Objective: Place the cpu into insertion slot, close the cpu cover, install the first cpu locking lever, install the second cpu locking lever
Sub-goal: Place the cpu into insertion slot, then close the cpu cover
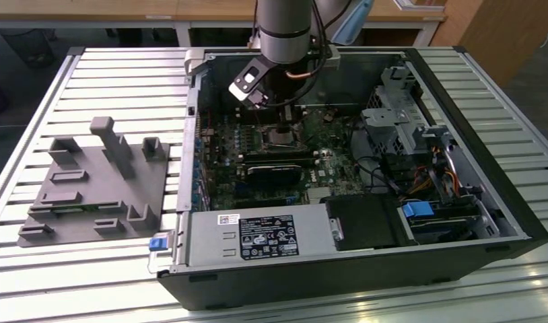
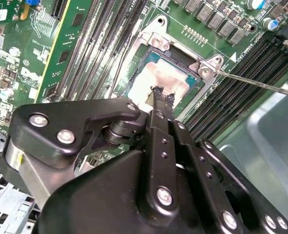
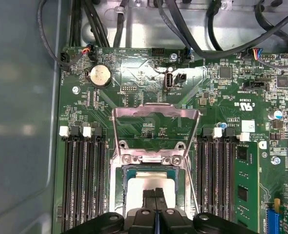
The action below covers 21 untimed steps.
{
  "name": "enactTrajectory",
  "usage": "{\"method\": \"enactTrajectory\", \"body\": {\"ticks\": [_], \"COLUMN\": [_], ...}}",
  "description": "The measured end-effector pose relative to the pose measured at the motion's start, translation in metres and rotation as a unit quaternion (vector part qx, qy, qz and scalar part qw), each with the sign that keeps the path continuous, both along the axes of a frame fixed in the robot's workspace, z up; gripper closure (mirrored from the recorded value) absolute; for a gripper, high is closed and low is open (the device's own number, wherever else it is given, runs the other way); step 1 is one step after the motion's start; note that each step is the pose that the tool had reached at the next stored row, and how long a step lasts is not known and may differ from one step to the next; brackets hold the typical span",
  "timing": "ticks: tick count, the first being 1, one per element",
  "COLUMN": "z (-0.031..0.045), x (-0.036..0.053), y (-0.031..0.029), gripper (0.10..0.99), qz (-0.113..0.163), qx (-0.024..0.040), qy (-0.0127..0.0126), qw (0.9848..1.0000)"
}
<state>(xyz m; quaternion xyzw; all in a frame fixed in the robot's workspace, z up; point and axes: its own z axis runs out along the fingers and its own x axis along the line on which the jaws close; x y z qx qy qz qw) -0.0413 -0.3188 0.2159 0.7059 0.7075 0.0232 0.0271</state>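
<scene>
Though the pale square cpu (image 3: 144, 179) sits in its silver-rimmed socket (image 3: 153, 159), the silvery frame cover (image 3: 156, 112) stands unlatched, black hand (image 3: 155, 192) closed, empty.

One arm (image 1: 283, 27) carries one hand (image 3: 155, 192) with two fingers (image 3: 148, 197), closed together over the insertion slot (image 3: 151, 159). There is one insertion slot, one cpu (image 3: 144, 179) lying in it, and one cpu cover (image 3: 156, 111) hinged up at its edge. Two screws (image 3: 127, 158) sit along the slot's hinge edge. Memory slots (image 3: 80, 180) form two banks, one on each side of the insertion slot, each with two white clips (image 3: 63, 130). One coin cell (image 3: 100, 75) lies beyond the cover from the slot. Two thin metal rods leave the slot's corners. One computer case (image 1: 346, 279) surrounds the slot. Outside the case, one grey fixture block (image 1: 85, 195) rests on the one slatted surface (image 1: 121, 74).
</scene>
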Motion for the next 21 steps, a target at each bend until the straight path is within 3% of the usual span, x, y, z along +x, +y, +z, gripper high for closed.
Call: {"method": "enactTrajectory", "body": {"ticks": [21], "z": [0.0103], "x": [0.0000], "y": [0.0000], "gripper": [0.965], "qz": [0.000], "qx": [0.0011], "qy": [0.0002], "qw": [1.0000]}}
